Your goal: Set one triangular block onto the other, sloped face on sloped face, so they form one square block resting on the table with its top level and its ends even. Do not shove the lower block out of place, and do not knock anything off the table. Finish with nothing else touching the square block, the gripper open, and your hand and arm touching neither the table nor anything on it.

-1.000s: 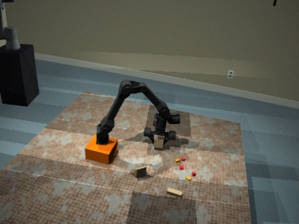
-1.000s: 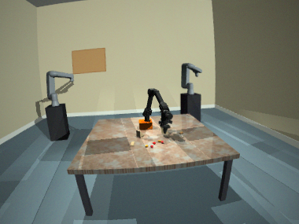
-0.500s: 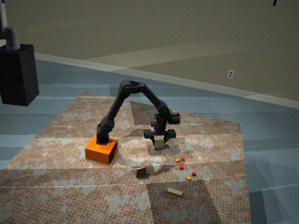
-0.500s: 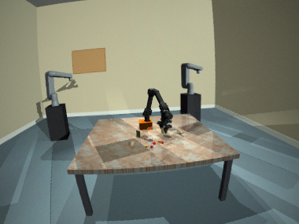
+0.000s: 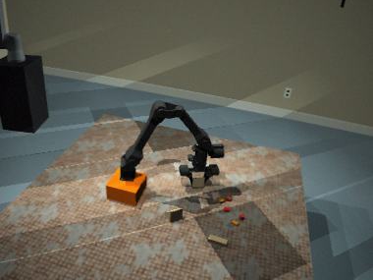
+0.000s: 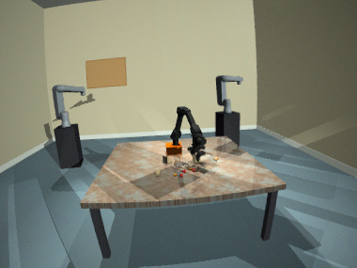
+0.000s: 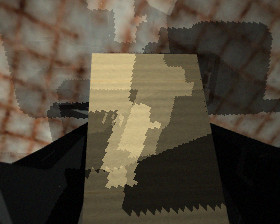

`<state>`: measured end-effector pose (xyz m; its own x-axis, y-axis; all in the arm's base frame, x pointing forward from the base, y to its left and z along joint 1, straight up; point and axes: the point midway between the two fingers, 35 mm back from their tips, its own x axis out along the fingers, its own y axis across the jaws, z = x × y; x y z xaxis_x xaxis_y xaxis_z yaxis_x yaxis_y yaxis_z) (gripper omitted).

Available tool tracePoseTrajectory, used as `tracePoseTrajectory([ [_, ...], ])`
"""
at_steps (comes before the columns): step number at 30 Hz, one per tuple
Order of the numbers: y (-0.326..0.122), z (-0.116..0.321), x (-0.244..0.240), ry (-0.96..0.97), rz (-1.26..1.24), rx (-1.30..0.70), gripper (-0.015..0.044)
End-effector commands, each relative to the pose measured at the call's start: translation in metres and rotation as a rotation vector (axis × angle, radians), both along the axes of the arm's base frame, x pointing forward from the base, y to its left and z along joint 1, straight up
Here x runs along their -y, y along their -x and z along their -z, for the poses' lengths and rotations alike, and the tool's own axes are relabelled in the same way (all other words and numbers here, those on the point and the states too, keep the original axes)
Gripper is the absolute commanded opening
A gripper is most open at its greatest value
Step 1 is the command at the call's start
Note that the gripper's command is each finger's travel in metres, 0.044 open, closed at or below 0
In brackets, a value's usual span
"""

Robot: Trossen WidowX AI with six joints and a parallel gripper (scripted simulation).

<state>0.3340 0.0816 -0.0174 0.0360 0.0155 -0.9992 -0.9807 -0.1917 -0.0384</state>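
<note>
My gripper [image 5: 198, 174] [image 7: 150, 135] is shut on a tan wooden triangular block [image 5: 198, 181] [image 7: 145, 90]. In the wrist view the block's long rectangular face fills the space between the dark fingers. The block is at or just above the table; I cannot tell if it touches. In the exterior view the gripper [image 6: 194, 156] is small and dark. Another block [image 5: 175, 215], dark-faced with tan edges, stands on the table nearer the top camera, apart from the gripper. Its sloped face is too small to make out.
A flat tan strip [image 5: 218, 240] [image 6: 158, 172] lies nearer the top camera. Several small red and orange pieces [image 5: 226, 209] [image 6: 184, 171] lie between it and the gripper. The arm stands on an orange base [image 5: 126, 190] [image 6: 174, 149]. A small tan piece [image 6: 216, 159] shows right of the gripper.
</note>
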Motion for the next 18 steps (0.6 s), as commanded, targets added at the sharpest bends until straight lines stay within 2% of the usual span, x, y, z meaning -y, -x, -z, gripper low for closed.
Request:
tracePoseTrajectory([
  [1, 0.0012, 0.0083, 0.0003, 0.002, 0.008, -0.004, 0.0000],
  [7, 0.0012, 0.0093, 0.0003, 0.002, 0.009, -0.004, 0.0000],
  [18, 0.0012, 0.0075, 0.0002, 0.001, 0.005, -0.005, 0.0289],
])
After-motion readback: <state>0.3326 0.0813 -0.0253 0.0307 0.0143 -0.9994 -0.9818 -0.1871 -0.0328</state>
